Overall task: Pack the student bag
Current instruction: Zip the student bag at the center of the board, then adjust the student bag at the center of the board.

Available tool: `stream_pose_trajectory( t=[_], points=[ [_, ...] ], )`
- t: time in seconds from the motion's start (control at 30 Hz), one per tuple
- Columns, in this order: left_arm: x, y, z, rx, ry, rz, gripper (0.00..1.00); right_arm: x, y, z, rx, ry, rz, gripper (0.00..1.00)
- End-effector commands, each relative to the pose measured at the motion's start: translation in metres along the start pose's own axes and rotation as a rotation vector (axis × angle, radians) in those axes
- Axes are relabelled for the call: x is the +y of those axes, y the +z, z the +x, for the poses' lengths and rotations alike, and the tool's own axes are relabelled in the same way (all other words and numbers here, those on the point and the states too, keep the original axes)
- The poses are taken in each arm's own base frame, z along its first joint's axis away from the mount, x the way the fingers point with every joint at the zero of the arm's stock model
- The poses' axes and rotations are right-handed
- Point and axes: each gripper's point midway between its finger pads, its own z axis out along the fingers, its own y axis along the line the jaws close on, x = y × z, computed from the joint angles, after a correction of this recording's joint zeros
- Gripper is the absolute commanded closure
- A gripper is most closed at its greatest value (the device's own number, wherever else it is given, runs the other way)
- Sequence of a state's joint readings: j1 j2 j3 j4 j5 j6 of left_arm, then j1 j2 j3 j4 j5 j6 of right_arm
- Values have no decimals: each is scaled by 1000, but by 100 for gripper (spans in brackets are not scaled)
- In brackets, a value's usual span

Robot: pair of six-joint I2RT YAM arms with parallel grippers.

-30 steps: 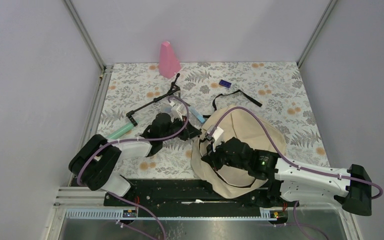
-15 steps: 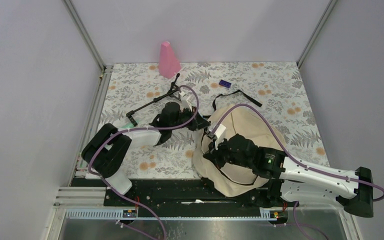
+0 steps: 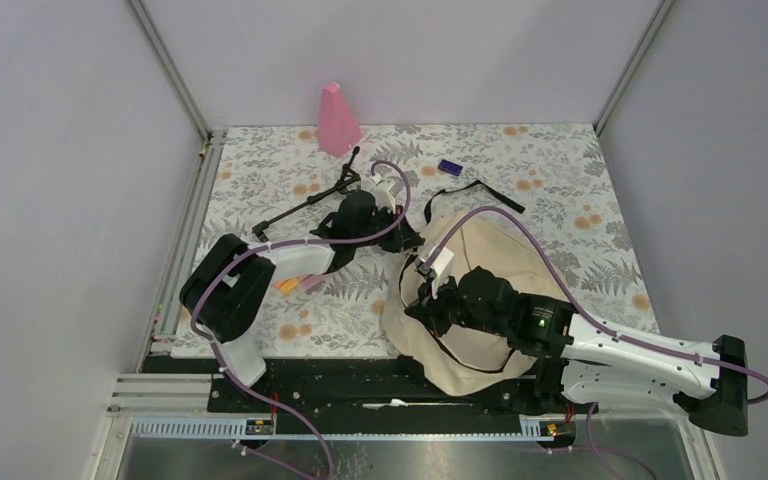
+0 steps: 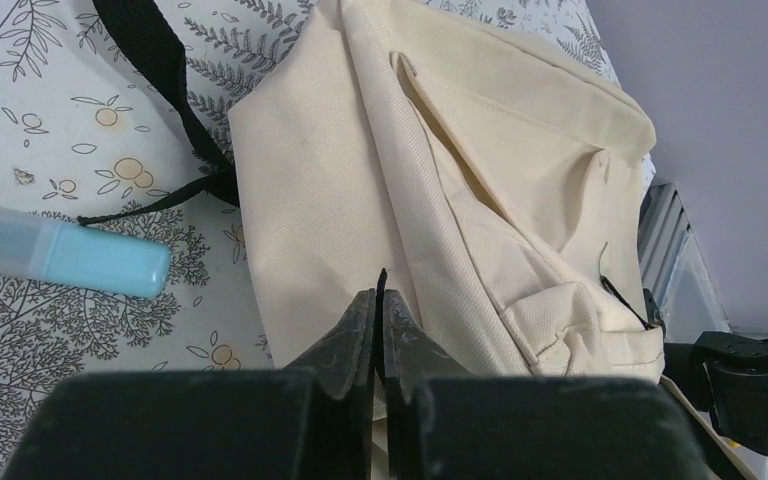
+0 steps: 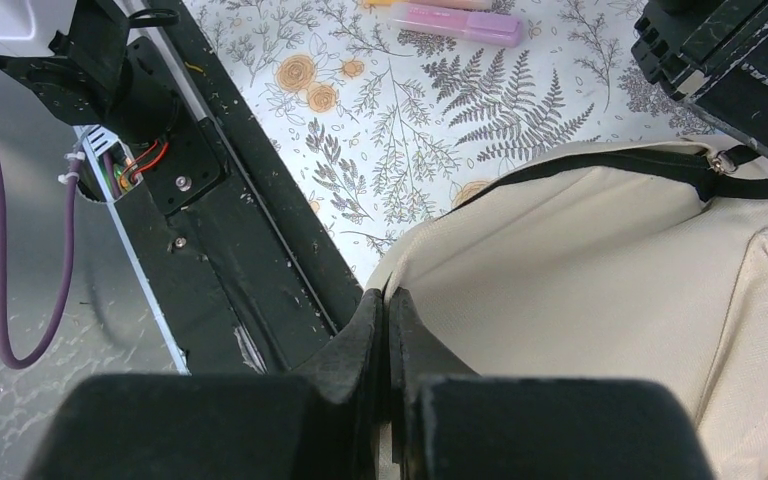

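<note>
The cream student bag (image 3: 505, 250) lies at the near right of the table. It fills part of the left wrist view (image 4: 440, 150) and the right wrist view (image 5: 610, 260). My left gripper (image 3: 407, 243) is at the bag's far left edge, shut on a thin black zipper pull (image 4: 381, 278). The right wrist view shows that pull on the black zipper line (image 5: 725, 160). My right gripper (image 3: 423, 300) is shut on the bag's cream fabric edge (image 5: 388, 300) at its near left side. The bag's inside is hidden.
A light blue marker (image 4: 70, 255) lies just left of the bag. A pink highlighter (image 5: 460, 20) and an orange one (image 3: 288, 284) lie near the left arm. A pink cone (image 3: 338, 120), a black stand (image 3: 305, 203), a small purple item (image 3: 449, 167) and the bag's black strap (image 3: 475, 188) are farther back.
My left gripper has moved away from me and to the right along the bag's left edge. My right gripper has stayed on the bag's edge.
</note>
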State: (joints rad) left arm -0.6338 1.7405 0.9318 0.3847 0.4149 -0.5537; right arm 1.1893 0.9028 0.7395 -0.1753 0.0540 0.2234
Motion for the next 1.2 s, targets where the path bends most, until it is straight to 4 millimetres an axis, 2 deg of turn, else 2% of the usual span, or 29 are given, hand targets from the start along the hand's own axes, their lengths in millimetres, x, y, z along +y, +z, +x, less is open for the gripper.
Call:
stream_pose_trajectory(
  t=[0.0, 0.3, 0.43, 0.47, 0.53, 0.67, 0.77, 0.87, 0.93, 1.07, 1.17],
  points=[
    [37, 8, -74, -243, 87, -177, 100, 83, -43, -93, -264, 22, -370, 100],
    [40, 25, -84, -251, 81, -165, 100, 83, -48, -93, -271, 40, -374, 100],
    [28, 10, -100, -276, 107, -149, 100, 66, -43, -95, -293, 75, -278, 100],
    [24, 5, -104, -278, 110, -149, 98, 57, -40, -88, -272, 87, -227, 100],
    [13, -7, -113, -285, 133, -137, 83, 42, -35, -84, -267, 102, -145, 100],
    [-10, -38, -135, -326, 191, -146, 44, 13, -28, -73, -241, 130, 18, 100],
    [-18, -65, -144, -366, 210, -193, 25, -8, -18, -62, -214, 163, 141, 100],
    [-18, -96, -146, -412, 200, -266, 15, -25, -5, -52, -185, 192, 247, 100],
    [-8, -116, -141, -437, 164, -340, 9, -39, 6, -46, -162, 200, 321, 100],
    [9, -147, -114, -443, 103, -430, 6, -67, 30, -45, -110, 284, 395, 100],
    [14, -169, -95, -455, 76, -460, 5, -88, 45, -54, -107, 325, 453, 100]
  ],
)
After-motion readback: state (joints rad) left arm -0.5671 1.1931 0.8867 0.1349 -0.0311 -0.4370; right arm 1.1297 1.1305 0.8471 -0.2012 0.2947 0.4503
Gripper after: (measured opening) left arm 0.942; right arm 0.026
